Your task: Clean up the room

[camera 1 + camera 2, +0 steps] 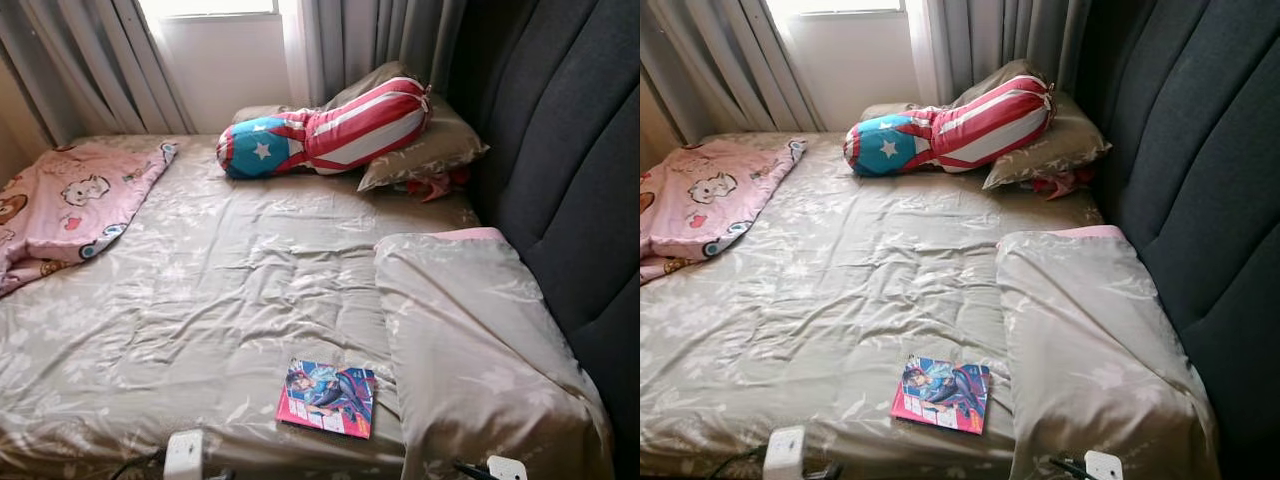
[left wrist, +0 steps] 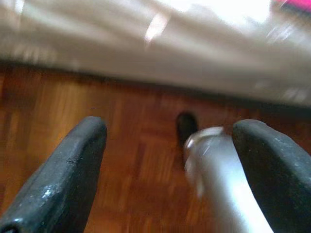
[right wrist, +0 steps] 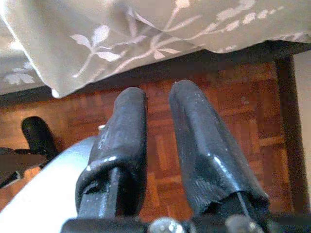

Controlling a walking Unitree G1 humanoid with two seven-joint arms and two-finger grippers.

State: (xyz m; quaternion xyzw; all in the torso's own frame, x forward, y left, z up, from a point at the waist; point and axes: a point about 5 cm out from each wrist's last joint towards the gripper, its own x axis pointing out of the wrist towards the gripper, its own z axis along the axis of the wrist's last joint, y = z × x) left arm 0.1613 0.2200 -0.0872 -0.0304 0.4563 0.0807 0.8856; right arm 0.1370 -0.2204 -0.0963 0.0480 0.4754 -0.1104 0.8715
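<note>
Both grippers hang low over the wooden parquet floor [image 3: 233, 97] at the near edge of the bed [image 1: 230, 290]; the left gripper [image 2: 167, 131] has its two black fingers spread wide with nothing between them, though a silver part of the robot shows blurred beyond; the right gripper [image 3: 158, 102] has its fingers drawn nearly together, a thin gap left, and grips nothing; just past its fingertips the leaf-printed edge of the bedcover [image 3: 146, 34] drapes over the floor.

From the head camera, the bed fills the scene, its grey-beige cover rumpled; nearest the robot, at about 6 o'clock on the mattress, lies a flat comic book [image 1: 327, 398] with a pink edge, just beside the folded blanket [image 1: 470, 340] that runs along 4 o'clock against the dark padded headboard [image 1: 560, 150]; at 12 o'clock a bolster in red and white stripes with a blue, starred end [image 1: 325, 130] leans across a beige pillow [image 1: 425, 145]; something small and red [image 1: 435, 185] peeks from under that pillow; at 10 o'clock a pink cartoon-print blanket [image 1: 70, 205] lies bunched at the far left edge; grey curtains [image 1: 90, 60] hang behind, either side of a bright window.
</note>
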